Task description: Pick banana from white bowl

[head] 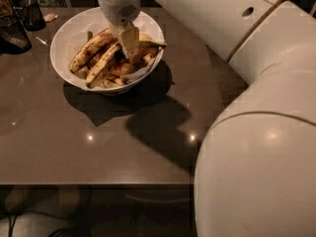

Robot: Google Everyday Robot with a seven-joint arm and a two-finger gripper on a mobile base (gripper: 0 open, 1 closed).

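The white bowl (66, 38) stands at the back of the brown table and holds several speckled yellow bananas. The banana (148, 44) lies on the right side of the pile, its thin stem sticking out over the bowl's right rim; its left part is hidden under my gripper. Browner bananas (94, 48) lie to the left. My gripper (129, 42) reaches straight down into the middle of the bowl and sits right at the banana.
My white arm (256, 112) fills the right side and casts a shadow on the table (74, 152). A dark cup (32, 14) and a black object (11, 33) stand at the back left. The table's front edge runs across the lower part.
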